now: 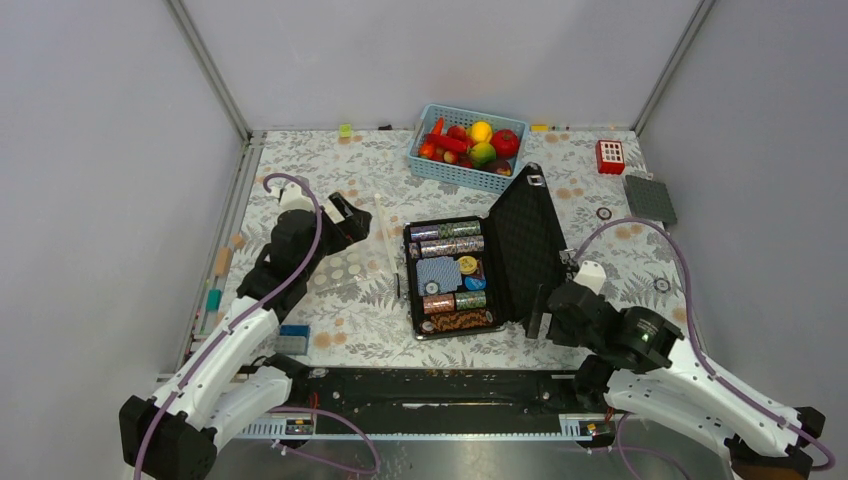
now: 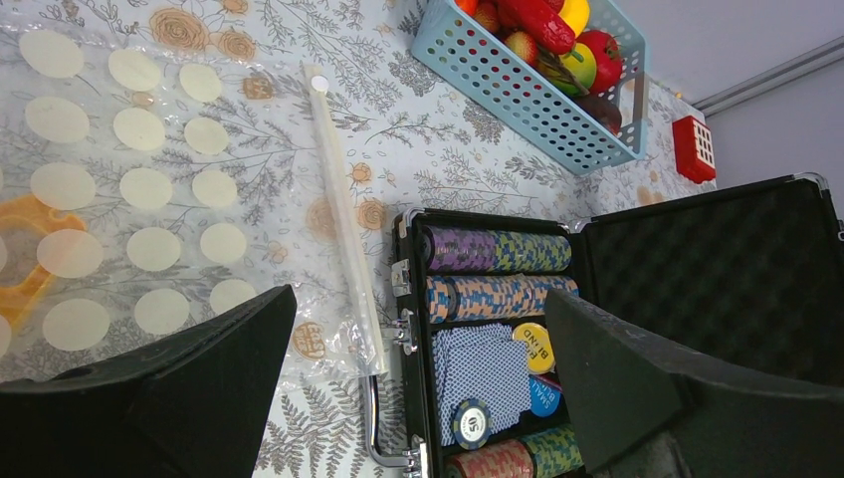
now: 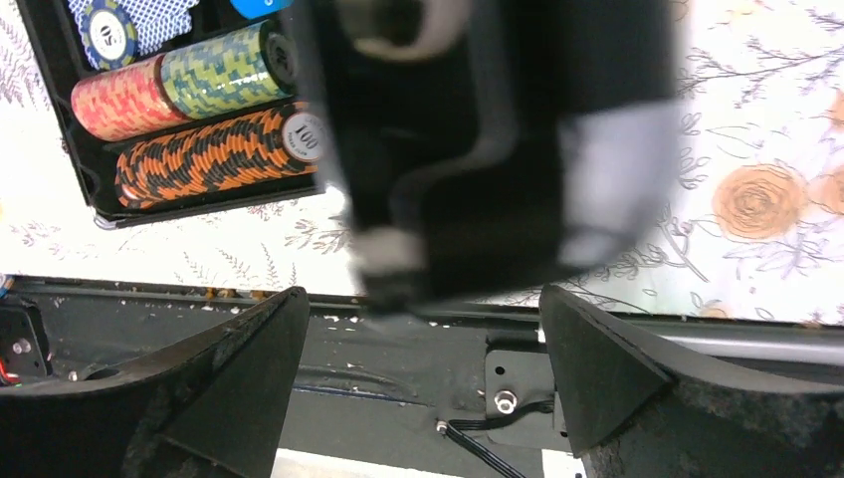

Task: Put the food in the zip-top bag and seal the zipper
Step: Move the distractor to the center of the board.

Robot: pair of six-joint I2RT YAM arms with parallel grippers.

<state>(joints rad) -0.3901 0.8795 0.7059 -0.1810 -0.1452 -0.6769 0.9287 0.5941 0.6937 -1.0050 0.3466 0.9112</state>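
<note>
Claws 2, spread; zip-top bag 1

Bright, even light, faint shadows — right wrist foreground blurred

Desk cloth: white, grey leaf print, orange roses. Bag: clear, white dots. Basket, far edge: light blue. Food: mostly red, some yellow, green. Case: black. Chips: purple-green, orange-black, red-yellow stacks. Cards: blue pattern. Block, far right corner: red.
</note>
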